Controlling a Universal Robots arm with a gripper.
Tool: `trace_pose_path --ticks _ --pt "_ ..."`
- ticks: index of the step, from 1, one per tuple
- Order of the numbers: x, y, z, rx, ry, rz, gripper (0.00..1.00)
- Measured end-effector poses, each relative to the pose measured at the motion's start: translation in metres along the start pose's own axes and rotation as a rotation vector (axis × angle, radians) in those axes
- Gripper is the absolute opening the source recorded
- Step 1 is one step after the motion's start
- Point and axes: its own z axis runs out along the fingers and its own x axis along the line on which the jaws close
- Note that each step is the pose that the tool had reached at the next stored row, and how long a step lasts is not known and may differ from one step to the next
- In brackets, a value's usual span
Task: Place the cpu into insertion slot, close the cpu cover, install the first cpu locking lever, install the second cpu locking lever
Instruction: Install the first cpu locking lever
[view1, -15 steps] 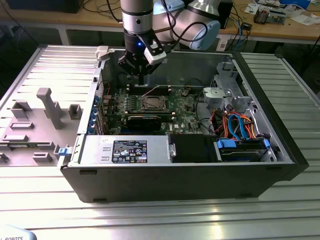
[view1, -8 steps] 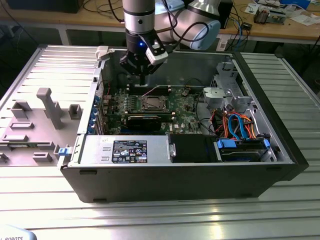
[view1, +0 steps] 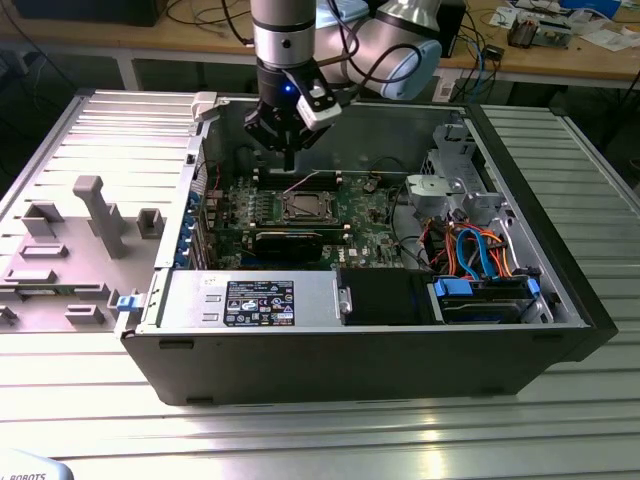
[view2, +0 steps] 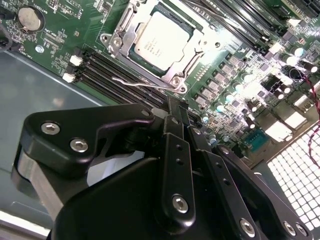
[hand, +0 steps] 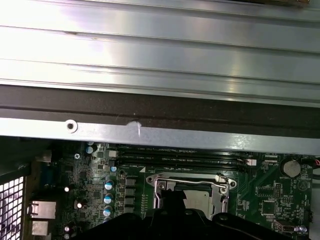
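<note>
On a ribbed metal table, the open case holds the chip under its lowered cover. The gripper, closed and empty, hovers by the lever. It likely needs pressing down, then tucking sideways.

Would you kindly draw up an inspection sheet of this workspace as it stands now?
Surface: ribbed metal table carrying the open computer case.
Job's things: cpu lies under the closed cpu cover; a wire locking lever runs alongside, and whether it is latched cannot be told.
Clutter: grey fixture blocks on the exterior view's left of the case.
Grippers: pincer shut, holding nothing, above the motherboard near the cpu.
Cables: orange and blue cables inside the case, on the exterior view's right.
Surroundings: wooden workbench behind, strewn with wires.
</note>
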Motion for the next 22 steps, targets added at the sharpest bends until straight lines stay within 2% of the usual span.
trace_pose_path --ticks 15,22 --pt "-0.0086 -0.0006 0.0004 0.0000 0.0000 0.000 0.11" --pt "-0.0160 -0.0011 0.0009 0.0009 -0.0002 0.021 0.11"
